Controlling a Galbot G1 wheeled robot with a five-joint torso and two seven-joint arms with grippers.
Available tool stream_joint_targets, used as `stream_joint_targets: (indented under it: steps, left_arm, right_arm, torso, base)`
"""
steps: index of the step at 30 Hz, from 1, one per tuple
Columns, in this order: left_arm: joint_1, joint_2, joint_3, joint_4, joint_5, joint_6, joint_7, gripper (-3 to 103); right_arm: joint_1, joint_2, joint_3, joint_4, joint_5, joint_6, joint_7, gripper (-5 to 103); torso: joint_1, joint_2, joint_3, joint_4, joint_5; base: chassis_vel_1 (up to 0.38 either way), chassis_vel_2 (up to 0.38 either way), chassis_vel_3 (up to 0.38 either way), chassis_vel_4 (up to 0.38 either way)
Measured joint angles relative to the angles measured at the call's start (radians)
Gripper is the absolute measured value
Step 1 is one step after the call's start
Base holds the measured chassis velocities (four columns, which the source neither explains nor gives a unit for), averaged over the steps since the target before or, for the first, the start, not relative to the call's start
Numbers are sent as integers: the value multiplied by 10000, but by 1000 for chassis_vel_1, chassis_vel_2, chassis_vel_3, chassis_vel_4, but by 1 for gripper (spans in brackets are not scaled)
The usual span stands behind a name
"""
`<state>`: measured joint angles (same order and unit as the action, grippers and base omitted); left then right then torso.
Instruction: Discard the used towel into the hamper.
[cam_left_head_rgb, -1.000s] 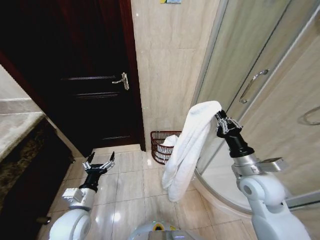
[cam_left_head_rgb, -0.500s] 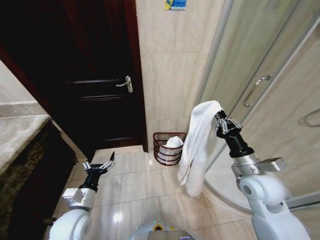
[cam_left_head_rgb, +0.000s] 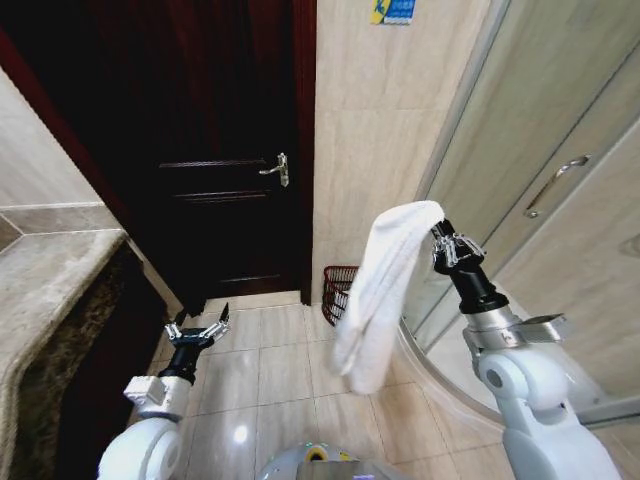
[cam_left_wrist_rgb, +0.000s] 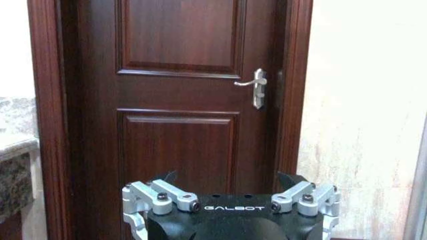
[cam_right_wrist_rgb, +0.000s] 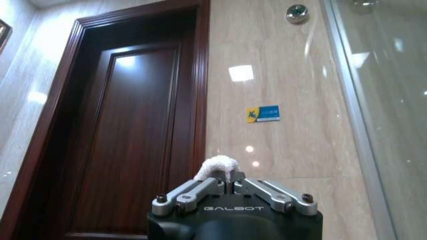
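The right end effector (cam_left_head_rgb: 447, 247) is held up high, near the glass shower wall (cam_left_head_rgb: 560, 200). It is clenched on the top of a long white fluffy towel (cam_left_head_rgb: 385, 290), and the right wrist view shows its fingers pinched together on a little tuft of the cloth. The towel hangs down loose, and its bottom end swings a bit toward the dark wooden door (cam_left_head_rgb: 225, 180).

The small round dark red-brown wire hamper (cam_left_head_rgb: 337, 288) sits on the tiled floor (cam_left_head_rgb: 270, 370), in the corner by the beige wall, just beside the door frame. The hanging towel covers part of it.

The left end effector (cam_left_head_rgb: 197, 328) is at about counter height with its fingers spread wide and nothing in them. It just waits.

To do this step well, I think the robot should keep a firm pinch and get closer, so the towel hangs right over the hamper's open top before it lets go. The loose end could catch on the rim.

Compared with a second ago, the whole picture has slid to the right, so the camera has turned. The hamper now looks farther off and more hidden. The towel's tail has swung more to the left.
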<state>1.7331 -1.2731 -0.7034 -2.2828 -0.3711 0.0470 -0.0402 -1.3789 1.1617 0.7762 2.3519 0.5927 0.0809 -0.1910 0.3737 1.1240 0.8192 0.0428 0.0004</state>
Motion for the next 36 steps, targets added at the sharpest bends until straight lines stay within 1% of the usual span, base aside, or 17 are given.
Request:
stream_joint_targets:
  steps: [6, 23, 30, 32, 33, 36]
  left_arm:
    - [0, 0, 0, 0, 0, 0, 0, 98]
    - [0, 0, 0, 0, 0, 0, 0, 98]
    - [0, 0, -1, 0, 0, 0, 0, 98]
    - [0, 1, -1, 0, 0, 0, 0, 98]
    - [0, 2, -2, 0, 0, 0, 0, 98]
    - [0, 3, -4, 0, 0, 0, -1, 98]
  right_arm:
    - [-21, 8, -16, 10, -1, 66, -13, 3]
    - [-80, 44, 78, 98, -37, -30, -84, 3]
    - [-99, 26, 125, 107, -14, 22, -20, 3]
    - [-102, 22, 137, 107, -11, 36, -31, 3]
    - [-107, 14, 150, 107, -9, 47, -47, 3]
    - [-110, -3, 173, 108, 0, 56, -80, 3]
  torso:
    - [-13, -29, -15, 1, -6]
    - [-31, -67, -36, 0, -3]
    - [-37, -77, -42, 0, -3]
    - [-37, -79, -42, 2, -6]
    - [-36, -81, -43, 2, -14]
    - [-26, -52, -28, 4, -6]
  base:
    - [0, 0, 0, 0]
    - [5, 3, -5, -8]
    - [118, 130, -130, -124]
    - [170, 171, -155, -163]
    - [159, 154, -165, -163]
    - [123, 115, -55, -108]
